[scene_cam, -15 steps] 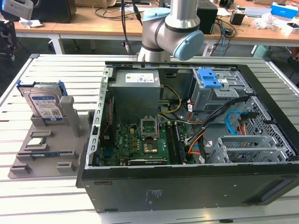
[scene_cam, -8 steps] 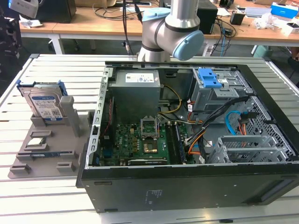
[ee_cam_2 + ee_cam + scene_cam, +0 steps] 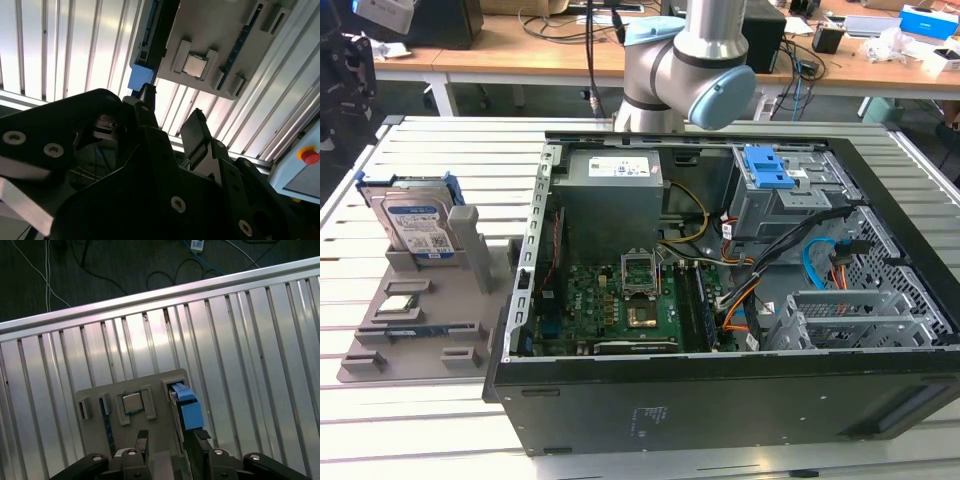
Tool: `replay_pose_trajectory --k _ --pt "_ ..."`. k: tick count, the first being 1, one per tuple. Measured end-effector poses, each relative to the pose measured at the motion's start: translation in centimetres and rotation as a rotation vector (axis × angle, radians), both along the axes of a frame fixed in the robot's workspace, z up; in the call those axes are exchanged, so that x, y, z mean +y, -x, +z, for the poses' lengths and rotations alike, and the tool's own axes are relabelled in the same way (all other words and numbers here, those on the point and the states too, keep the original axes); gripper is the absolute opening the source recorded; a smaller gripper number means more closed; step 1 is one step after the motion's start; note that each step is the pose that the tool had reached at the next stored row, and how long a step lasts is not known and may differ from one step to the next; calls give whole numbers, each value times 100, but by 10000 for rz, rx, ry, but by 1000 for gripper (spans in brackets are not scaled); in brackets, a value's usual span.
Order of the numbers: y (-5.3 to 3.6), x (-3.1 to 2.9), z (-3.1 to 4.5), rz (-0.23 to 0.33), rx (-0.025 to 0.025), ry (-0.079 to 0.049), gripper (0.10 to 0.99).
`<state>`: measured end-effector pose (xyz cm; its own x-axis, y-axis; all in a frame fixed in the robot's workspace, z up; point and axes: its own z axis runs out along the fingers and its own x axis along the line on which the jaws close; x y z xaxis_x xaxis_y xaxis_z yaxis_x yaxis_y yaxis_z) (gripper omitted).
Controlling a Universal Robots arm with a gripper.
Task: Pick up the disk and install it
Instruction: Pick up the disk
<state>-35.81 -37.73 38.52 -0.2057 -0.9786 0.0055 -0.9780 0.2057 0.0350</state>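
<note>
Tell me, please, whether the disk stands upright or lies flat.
Upright: the disk stands on edge in a slot of the grey holder, beside the computer case; the open gripper holds nothing.

You get nothing legible here. The disk [image 3: 417, 228], outside the computer case [image 3: 700, 410], carries a white-and-blue label, but its print can't be made out. Same for the white sticker [image 3: 625, 168] on the power supply box [image 3: 610, 215] inside the case.
</note>
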Motion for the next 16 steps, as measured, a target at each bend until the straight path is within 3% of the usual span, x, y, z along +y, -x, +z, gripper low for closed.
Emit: replay_pose_trajectory --k 10,16 --pt "-29 120 -11 50 1 0 482" --pt "-60 128 -49 49 1 0 482"
